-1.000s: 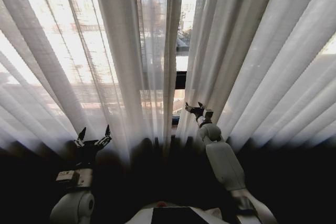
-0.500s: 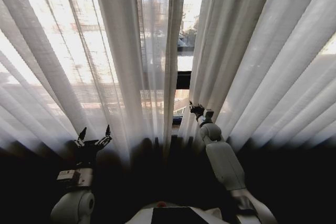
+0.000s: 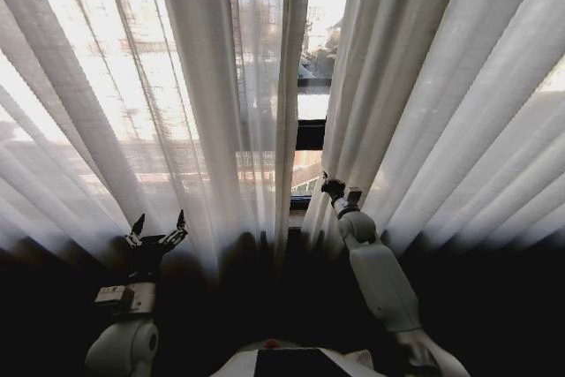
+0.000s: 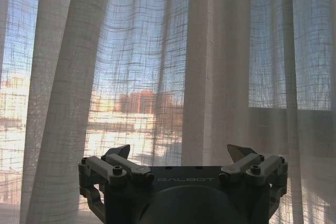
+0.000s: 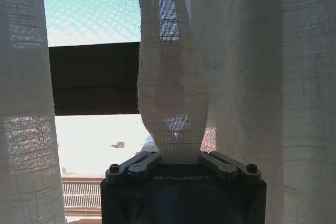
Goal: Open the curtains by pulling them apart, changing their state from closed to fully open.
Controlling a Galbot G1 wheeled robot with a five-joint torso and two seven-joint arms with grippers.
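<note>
Two sheer white curtains hang before me: the left curtain panel (image 3: 203, 94) and the right curtain panel (image 3: 424, 103), with a narrow gap between them. My right gripper (image 3: 331, 187) is shut on the inner edge of the right curtain (image 5: 173, 93), whose fabric bunches between its fingers (image 5: 137, 163). Low on the left, my left gripper (image 3: 157, 229) stands open just short of the left curtain (image 4: 157, 66), holding nothing.
A black window frame bar (image 3: 305, 134) crosses the gap, also seen as a dark window bar (image 5: 94, 80) in the right wrist view. Beyond the glass lie sunlit buildings. Below the curtains everything is dark.
My right gripper has drawn the right curtain's edge to the right, and the gap between the panels has widened. The left arm has not moved.
</note>
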